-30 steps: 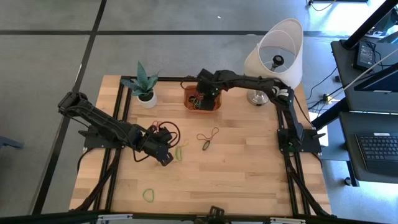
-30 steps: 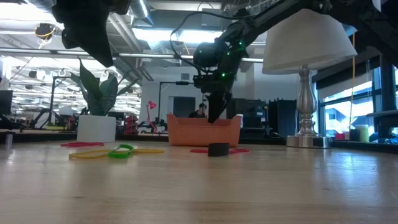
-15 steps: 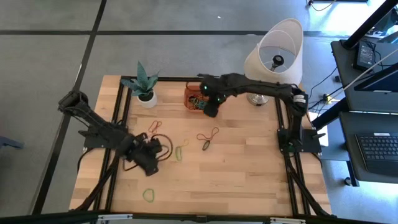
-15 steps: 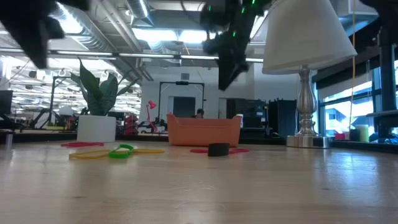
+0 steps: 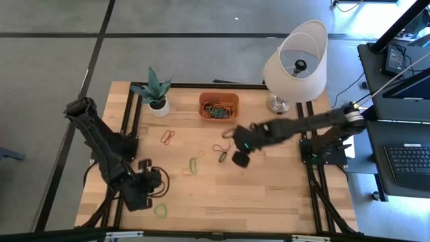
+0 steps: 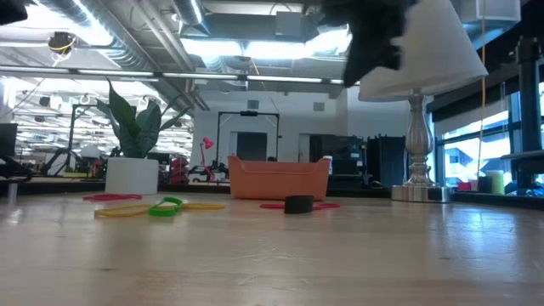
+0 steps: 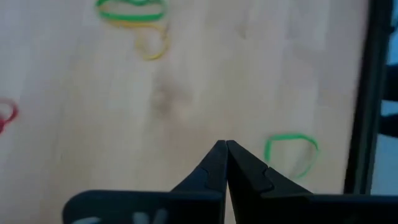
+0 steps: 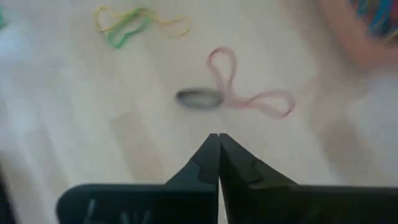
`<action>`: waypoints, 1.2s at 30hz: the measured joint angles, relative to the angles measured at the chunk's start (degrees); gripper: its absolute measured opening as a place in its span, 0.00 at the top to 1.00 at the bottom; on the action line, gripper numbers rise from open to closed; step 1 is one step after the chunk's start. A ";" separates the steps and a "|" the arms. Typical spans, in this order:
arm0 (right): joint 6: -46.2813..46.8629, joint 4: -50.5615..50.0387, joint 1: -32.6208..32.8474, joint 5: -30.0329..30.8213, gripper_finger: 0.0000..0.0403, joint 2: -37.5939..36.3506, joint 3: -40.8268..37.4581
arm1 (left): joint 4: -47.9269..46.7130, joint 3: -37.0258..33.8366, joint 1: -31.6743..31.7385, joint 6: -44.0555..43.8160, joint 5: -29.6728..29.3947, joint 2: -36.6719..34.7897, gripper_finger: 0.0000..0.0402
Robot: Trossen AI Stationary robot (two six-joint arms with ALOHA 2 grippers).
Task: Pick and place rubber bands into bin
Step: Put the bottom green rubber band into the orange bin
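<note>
Loose rubber bands lie flat on the wooden table: a red one (image 5: 167,137), a yellow-green pair (image 5: 195,163), a twisted red one (image 8: 249,94), a black one (image 8: 199,98) and a green one (image 7: 291,153). The orange bin (image 5: 218,107) at the far edge holds several more bands. My left gripper (image 5: 156,187) is shut and empty above the near left part of the table, beside the green band. My right gripper (image 5: 237,159) is shut and empty above the table's middle, just right of the black band.
A white pot with a plant (image 5: 157,101) stands left of the bin, and a lamp with a white shade (image 5: 295,60) stands right of it. Black frame rails run along the table's left (image 5: 127,134) and right sides.
My right gripper has left the bin at the far edge, risen, and swung toward the near side to the middle of the table by the black band. My left gripper has swung toward the near edge, from beside the yellow-green bands to the green band.
</note>
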 joint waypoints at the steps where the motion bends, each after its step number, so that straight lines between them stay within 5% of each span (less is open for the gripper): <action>1: 3.21 1.14 2.11 1.13 0.99 -1.31 -2.04 | 0.66 0.00 -0.32 1.33 -0.03 0.06 0.98; 10: 26.93 5.35 16.43 7.95 0.99 -5.83 -12.23 | 6.02 0.02 -0.21 18.83 7.48 7.79 0.84; 22: 35.26 7.35 21.43 10.90 0.98 -5.83 -13.41 | 15.81 0.02 -0.36 23.13 9.76 21.50 0.65; 29: 35.11 7.36 21.25 11.25 0.98 -5.83 -13.41 | 17.19 0.28 -0.47 24.10 11.75 25.86 0.72; 36: 32.47 7.35 20.54 11.88 0.98 -5.83 -13.41 | 16.16 0.15 -0.37 24.05 10.90 25.86 0.98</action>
